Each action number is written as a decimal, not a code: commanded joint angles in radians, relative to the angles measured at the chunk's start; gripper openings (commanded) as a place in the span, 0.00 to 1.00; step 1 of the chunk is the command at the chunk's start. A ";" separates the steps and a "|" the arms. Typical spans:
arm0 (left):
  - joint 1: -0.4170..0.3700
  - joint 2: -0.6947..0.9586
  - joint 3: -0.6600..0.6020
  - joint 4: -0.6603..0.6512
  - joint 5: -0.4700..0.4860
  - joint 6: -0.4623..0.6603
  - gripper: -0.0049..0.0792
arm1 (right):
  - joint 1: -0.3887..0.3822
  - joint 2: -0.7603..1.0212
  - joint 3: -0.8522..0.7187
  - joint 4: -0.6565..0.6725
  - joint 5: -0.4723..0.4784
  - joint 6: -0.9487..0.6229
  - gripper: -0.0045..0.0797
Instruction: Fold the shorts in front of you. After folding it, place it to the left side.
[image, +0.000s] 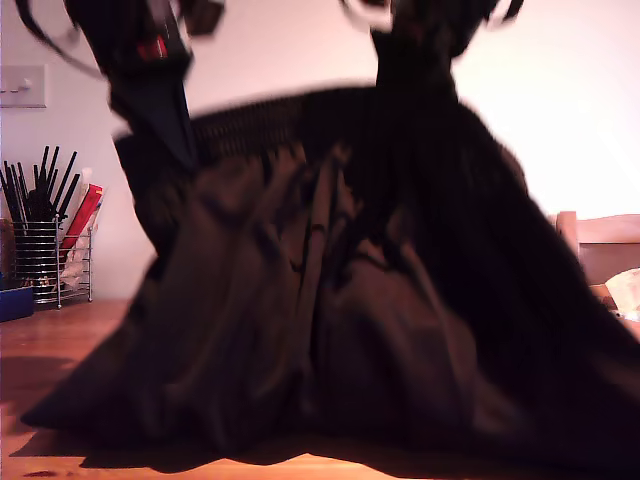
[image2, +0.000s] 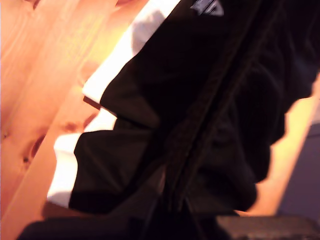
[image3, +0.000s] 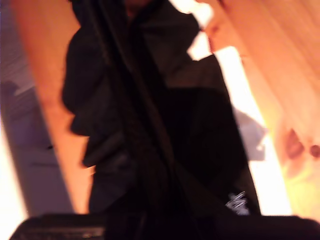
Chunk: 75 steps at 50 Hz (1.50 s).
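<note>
The black shorts (image: 330, 300) hang spread out in the air, filling most of the exterior view. Their ribbed waistband (image: 260, 120) is stretched between two dark arms, one (image: 150, 100) at the exterior view's left and one (image: 415, 60) right of centre. The lower hem rests on the wooden table (image: 60, 340). In the first wrist view the shorts (image2: 200, 100) drop away from my first gripper (image2: 170, 220), showing a white stripe (image2: 130, 45). In the second wrist view the shorts (image3: 150, 125) run into my second gripper (image3: 150, 225). Both grippers' fingers are hidden in fabric, clamped on it.
A wire holder of pens (image: 45, 250) and a blue object (image: 12, 300) stand at the exterior view's left, behind the shorts. A wooden chair back (image: 600, 245) and something white (image: 625, 290) sit at that view's right edge. A wall switch (image: 22, 85) is at upper left.
</note>
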 joint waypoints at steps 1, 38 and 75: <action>0.089 0.048 -0.016 -0.019 -0.074 0.008 0.03 | -0.074 0.020 -0.017 -0.012 0.056 -0.018 0.04; 0.208 0.290 -0.016 0.254 -0.111 0.103 0.03 | -0.140 0.281 -0.017 0.331 0.169 -0.073 0.04; 0.217 0.348 -0.003 0.488 -0.168 0.089 0.65 | -0.151 0.371 -0.014 0.490 0.314 0.146 0.56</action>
